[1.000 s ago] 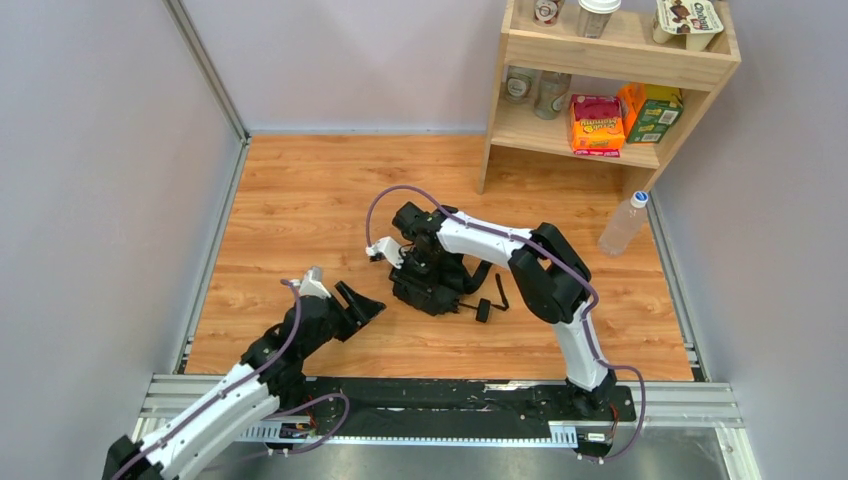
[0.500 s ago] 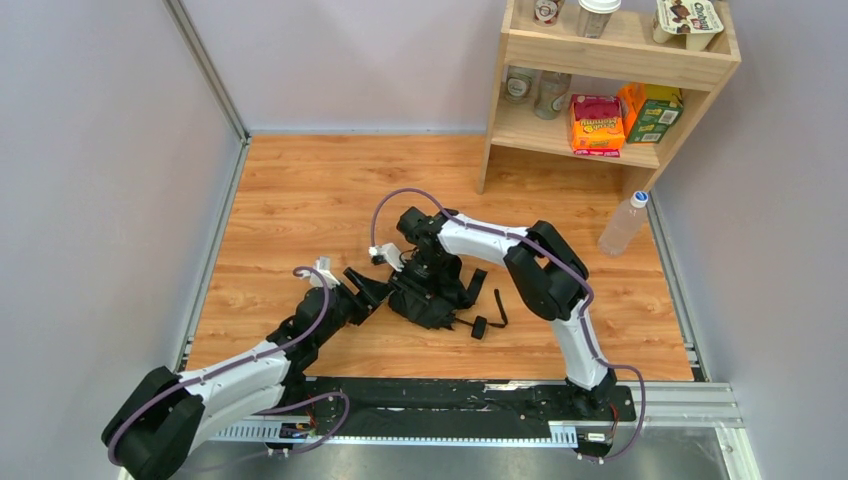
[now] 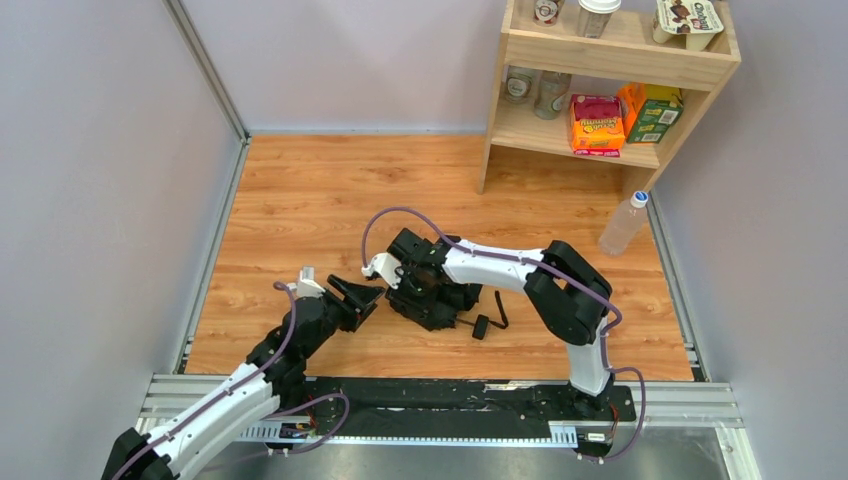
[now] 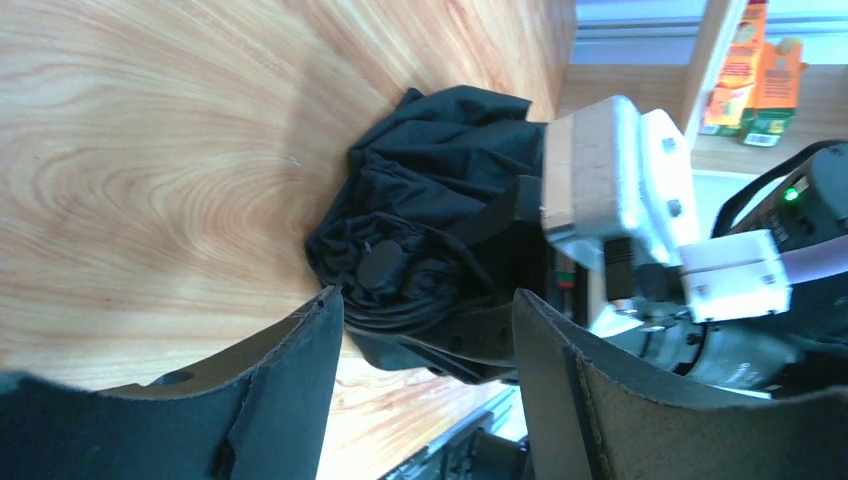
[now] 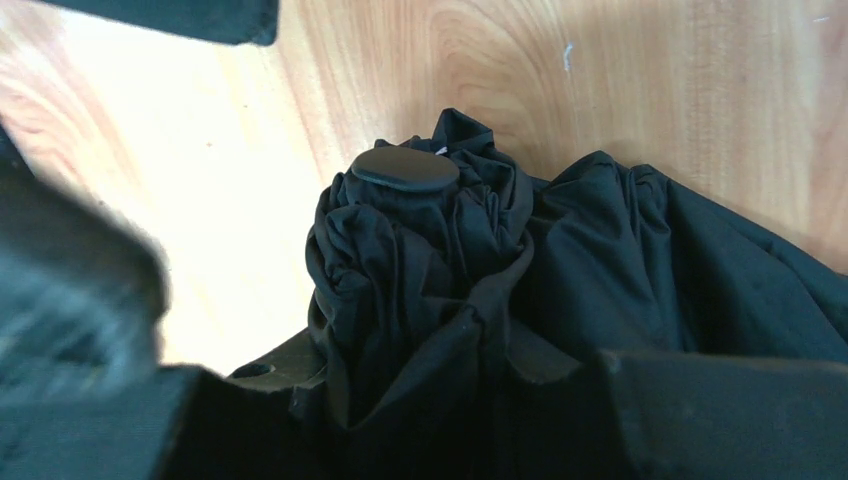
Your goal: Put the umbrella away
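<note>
While the umbrella (image 3: 440, 300) is lying collapsed but loosely bunched on the table (image 3: 300, 200), the right gripper (image 3: 418, 283) is clamping its fabric. The left gripper (image 3: 360, 296), jaws apart, is hovering just beside its tip. Judging by this, bundling, strapping and stowing are all remaining.

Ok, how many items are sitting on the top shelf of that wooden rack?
3. A can at the left end, a white-lidded cup in the middle, a printed pack at the right. The picture's edge crops them, so others behind may be hidden.
</note>
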{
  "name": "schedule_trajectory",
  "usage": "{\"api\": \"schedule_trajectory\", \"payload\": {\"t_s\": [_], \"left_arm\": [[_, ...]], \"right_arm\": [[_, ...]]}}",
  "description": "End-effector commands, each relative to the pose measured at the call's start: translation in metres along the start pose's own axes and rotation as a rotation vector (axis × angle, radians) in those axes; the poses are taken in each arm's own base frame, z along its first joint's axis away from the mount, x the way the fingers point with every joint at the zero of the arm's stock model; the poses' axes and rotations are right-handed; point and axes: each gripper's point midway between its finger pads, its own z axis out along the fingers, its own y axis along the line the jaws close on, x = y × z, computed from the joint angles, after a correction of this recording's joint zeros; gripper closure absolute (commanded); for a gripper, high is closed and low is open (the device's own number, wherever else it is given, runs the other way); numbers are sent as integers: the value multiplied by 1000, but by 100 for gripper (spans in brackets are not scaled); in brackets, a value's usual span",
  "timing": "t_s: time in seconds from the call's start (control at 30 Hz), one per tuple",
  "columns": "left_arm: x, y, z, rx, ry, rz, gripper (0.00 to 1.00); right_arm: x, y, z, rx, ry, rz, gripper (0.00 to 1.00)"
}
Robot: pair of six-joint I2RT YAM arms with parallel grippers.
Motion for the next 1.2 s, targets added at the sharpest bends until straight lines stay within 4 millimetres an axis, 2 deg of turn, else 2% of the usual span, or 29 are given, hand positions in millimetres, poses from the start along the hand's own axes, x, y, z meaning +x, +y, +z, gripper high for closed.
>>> {"api": "schedule_trajectory", "payload": {"t_s": [0.0, 0.1, 0.23, 0.33, 0.43, 0.5, 0.53, 0.57, 0.6, 0.7, 0.73, 0.77, 0.8, 0.83, 0.87, 0.9, 0.93, 0.97, 1.0, 1.03, 1.07, 1.1, 1.13, 1.17], "left_arm": [[1, 16, -3, -37, -7, -37, 32], [4, 22, -1, -60, 8, -27, 32], [20, 38, -1, -136, 89, -57, 43], [24, 44, 2, -108, 98, -48, 38], [16, 20, 6, -8, 63, -7, 24], [13, 13, 9, 20, 51, 11, 20], [14, 16, 12, 8, 55, 18, 19], [14, 9, 13, 27, 56, 20, 20], [16, 16, 17, -9, 67, 24, 21], [18, 14, 24, 5, 75, 27, 25], [19, 7, 28, 42, 75, 30, 25], [22, 16, 31, 15, 87, 45, 25], [23, -2, 33, 90, 95, 49, 24], [27, 6, 36, 69, 116, 80, 23], [28, -17, 41, 141, 125, 93, 22], [32, -8, 46, 110, 147, 108, 21], [35, -18, 49, 144, 162, 114, 21], [39, -5, 54, 105, 178, 114, 21], [39, -15, 55, 152, 178, 98, 22], [43, -2, 59, 117, 192, 95, 25], [41, -10, 59, 163, 177, 71, 25], [43, 10, 62, 107, 181, 58, 27], [41, 0, 62, 161, 168, 52, 27], [44, 13, 66, 127, 177, 42, 29]], "right_arm": [[27, -46, 13, 264, 107, -87, 100], [32, -43, 18, 244, 137, -112, 99], [32, -37, 24, 181, 107, -116, 100], [34, -31, 26, 142, 86, -108, 100], [36, -31, 28, 126, 98, -107, 100], [35, -30, 28, 106, 90, -98, 100], [35, -28, 28, 93, 83, -95, 100], [34, -27, 27, 86, 77, -93, 100], [32, -27, 26, 78, 70, -90, 100], [28, -25, 24, 59, 59, -91, 100], [27, -24, 24, 56, 62, -92, 100], [27, -23, 24, 49, 63, -91, 100], [25, -23, 23, 42, 61, -90, 100], [27, -22, 24, 36, 66, -90, 100], [24, -21, 23, 28, 61, -90, 100], [24, -20, 23, 20, 60, -90, 100], [22, -19, 22, 13, 57, -90, 100], [22, -17, 23, 5, 58, -90, 100], [20, -17, 23, 2, 56, -90, 100], [19, -17, 23, -1, 56, -91, 100], [18, -17, 22, -7, 55, -92, 100], [17, -16, 22, -12, 56, -93, 100], [16, -15, 22, -21, 57, -93, 100], [15, -14, 22, -27, 57, -93, 100]]}}
